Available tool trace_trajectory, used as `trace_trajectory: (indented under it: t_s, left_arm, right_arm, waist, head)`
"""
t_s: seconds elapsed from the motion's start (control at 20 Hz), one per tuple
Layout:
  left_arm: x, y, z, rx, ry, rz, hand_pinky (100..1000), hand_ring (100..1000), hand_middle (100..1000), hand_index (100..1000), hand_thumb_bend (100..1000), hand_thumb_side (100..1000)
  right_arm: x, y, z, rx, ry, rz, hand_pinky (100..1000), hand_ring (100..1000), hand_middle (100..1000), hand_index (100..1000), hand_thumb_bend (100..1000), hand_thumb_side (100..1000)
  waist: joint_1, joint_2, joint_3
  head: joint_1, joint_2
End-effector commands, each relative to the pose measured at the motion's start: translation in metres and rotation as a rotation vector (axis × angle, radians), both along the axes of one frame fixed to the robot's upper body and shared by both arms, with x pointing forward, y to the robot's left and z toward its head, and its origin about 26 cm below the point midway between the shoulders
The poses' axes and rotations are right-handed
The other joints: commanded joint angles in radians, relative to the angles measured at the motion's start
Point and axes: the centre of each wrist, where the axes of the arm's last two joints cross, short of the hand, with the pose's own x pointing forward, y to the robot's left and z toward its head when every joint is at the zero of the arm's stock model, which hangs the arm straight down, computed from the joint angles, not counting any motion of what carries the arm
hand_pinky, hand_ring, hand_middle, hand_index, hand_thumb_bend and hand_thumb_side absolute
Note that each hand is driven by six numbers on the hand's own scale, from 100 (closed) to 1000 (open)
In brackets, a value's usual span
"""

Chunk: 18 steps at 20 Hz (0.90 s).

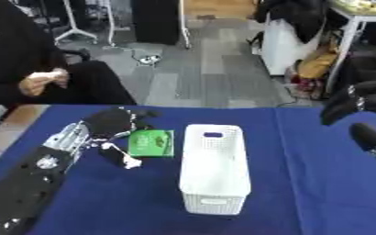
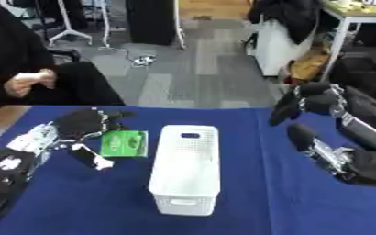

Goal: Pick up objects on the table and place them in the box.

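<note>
The left hand is raised above the table left of the white box, its fingers closed on the near-left edge of the one green packet. That packet is held in the air just left of the box, near its far end, apart from its wall. There is one box, long, perforated and open-topped, end toward the robot. The right hand hangs right of the box, fingers relaxed and parted, holding nothing. Bare blue cloth surrounds the box on every side. Beyond the box lies grey floor, with a seated person in black at the far left.
</note>
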Motion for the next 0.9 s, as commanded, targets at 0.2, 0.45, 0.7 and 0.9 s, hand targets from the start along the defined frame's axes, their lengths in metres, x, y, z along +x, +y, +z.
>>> trace_trajectory:
  t_s: [0.2, 0.45, 0.7, 0.9]
  left_arm:
    - [-0.002, 0.006, 0.039, -0.024, -0.061, -0.010, 100, 100, 100, 193, 100, 730]
    - [-0.007, -0.004, 0.051, -0.029, -0.088, -0.065, 100, 100, 100, 193, 100, 730]
    - [-0.012, -0.020, 0.068, -0.033, -0.177, -0.100, 100, 100, 100, 192, 100, 730]
    - [-0.014, -0.031, 0.069, -0.046, -0.178, -0.140, 100, 100, 100, 193, 100, 727]
  right_arm:
    - [-0.003, -0.003, 0.008, -0.073, -0.048, 0.021, 564, 627, 622, 689, 153, 1000]
    - [-0.003, -0.004, 0.008, -0.080, -0.045, 0.015, 565, 627, 622, 689, 151, 1000]
    - [-0.003, -0.004, 0.008, -0.085, -0.044, 0.014, 565, 626, 622, 689, 150, 1000]
    - [-0.003, -0.004, 0.008, -0.089, -0.043, 0.015, 565, 626, 622, 689, 149, 1000]
  waist:
    - [0.003, -0.015, 0.002]
    - [0.003, -0.015, 0.005]
    - [0.003, -0.015, 0.008]
    - [0.004, -0.016, 0.007]
  head:
    - [-0.025, 0.005]
    - [-0.036, 0.002]
    - [-0.039, -0.002]
    - [-0.037, -0.005]
